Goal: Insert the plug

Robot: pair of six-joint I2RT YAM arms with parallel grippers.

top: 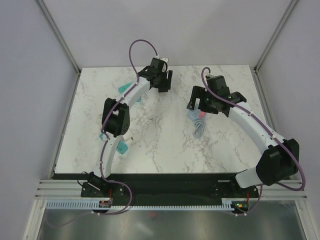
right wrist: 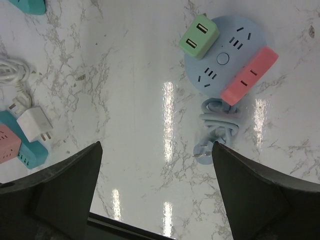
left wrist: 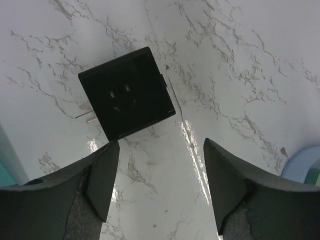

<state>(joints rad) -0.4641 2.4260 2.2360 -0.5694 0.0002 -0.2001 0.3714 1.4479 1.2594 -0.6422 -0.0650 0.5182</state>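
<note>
A black plug adapter [left wrist: 127, 92] lies flat on the marble table [left wrist: 240, 60], socket holes facing up and metal prongs [left wrist: 85, 116] sticking out on its left. My left gripper [left wrist: 161, 147] is open and empty just short of it, at the far middle of the table [top: 162, 82]. A round light-blue power strip [right wrist: 225, 57] holds a green adapter [right wrist: 199, 37] and a pink adapter [right wrist: 249, 75]. My right gripper [right wrist: 156, 147] is open and empty, hovering above and beside the strip [top: 205, 102].
The strip's coiled blue cable [right wrist: 217, 127] lies below it. A white charger [right wrist: 35, 125] with a white cord and a teal strip with a pink adapter [right wrist: 15, 145] lie at left. Teal pieces [top: 121, 146] sit beside the left arm.
</note>
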